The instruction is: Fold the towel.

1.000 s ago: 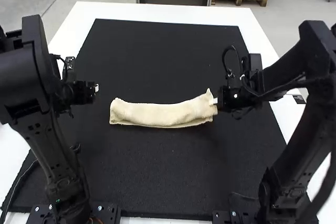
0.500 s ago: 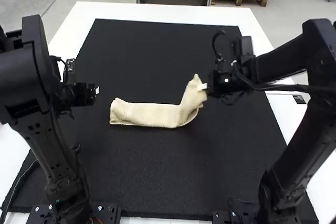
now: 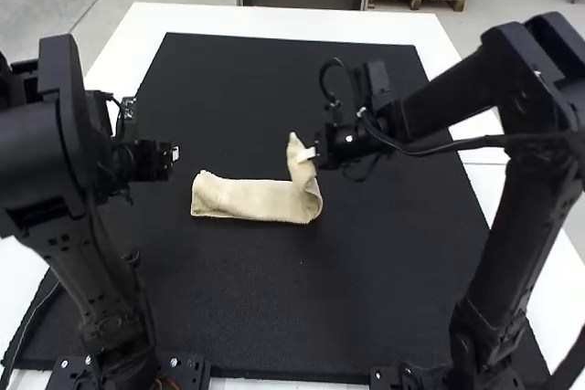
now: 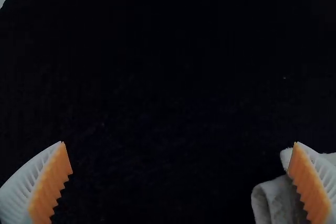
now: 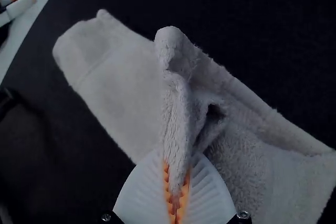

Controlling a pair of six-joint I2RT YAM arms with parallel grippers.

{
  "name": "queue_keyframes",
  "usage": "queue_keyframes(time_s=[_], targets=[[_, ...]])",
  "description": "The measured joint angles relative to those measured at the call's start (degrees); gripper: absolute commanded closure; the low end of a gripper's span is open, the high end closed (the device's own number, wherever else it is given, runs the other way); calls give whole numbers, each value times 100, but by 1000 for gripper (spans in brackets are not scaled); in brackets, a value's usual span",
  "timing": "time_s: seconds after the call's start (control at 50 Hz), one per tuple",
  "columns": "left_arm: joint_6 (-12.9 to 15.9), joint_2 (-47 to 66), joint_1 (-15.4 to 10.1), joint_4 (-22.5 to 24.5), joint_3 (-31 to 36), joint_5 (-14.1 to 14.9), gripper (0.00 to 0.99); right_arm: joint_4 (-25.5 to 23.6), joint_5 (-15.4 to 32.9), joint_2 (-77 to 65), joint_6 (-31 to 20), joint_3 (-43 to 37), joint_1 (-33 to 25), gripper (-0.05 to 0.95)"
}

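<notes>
One towel end sits clamped in right tool.

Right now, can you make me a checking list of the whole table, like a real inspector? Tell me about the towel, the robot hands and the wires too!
Surface: black mat on a white table.
Job's things: one cream towel, folded into a narrow strip; one end is lifted and bent up, the rest lies on the mat.
Clutter: nothing seen.
Left hand: open, holding nothing, near the towel's flat end.
Right hand: shut, pinching the towel's lifted end.
Cables: a black cable runs along the right arm; a thin one lies at the left arm's outer side.
Surroundings: white tabletop around the mat; people touching the towel, nothing seen.
</notes>
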Motion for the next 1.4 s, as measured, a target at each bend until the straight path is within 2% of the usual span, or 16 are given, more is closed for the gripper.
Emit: queue_keyframes(time_s=[0.26,0.72,1.4], targets=[[-9,-369,-9,-28,-166,-92,26,96,7,505,39,730,678,921],[-105,-417,-9,-48,-170,-238,26,221,13,1370,208,1611,1338,921],[-160,-417,-9,-74,-177,-240,26,385,13,2295,332,2551,1650,920]])
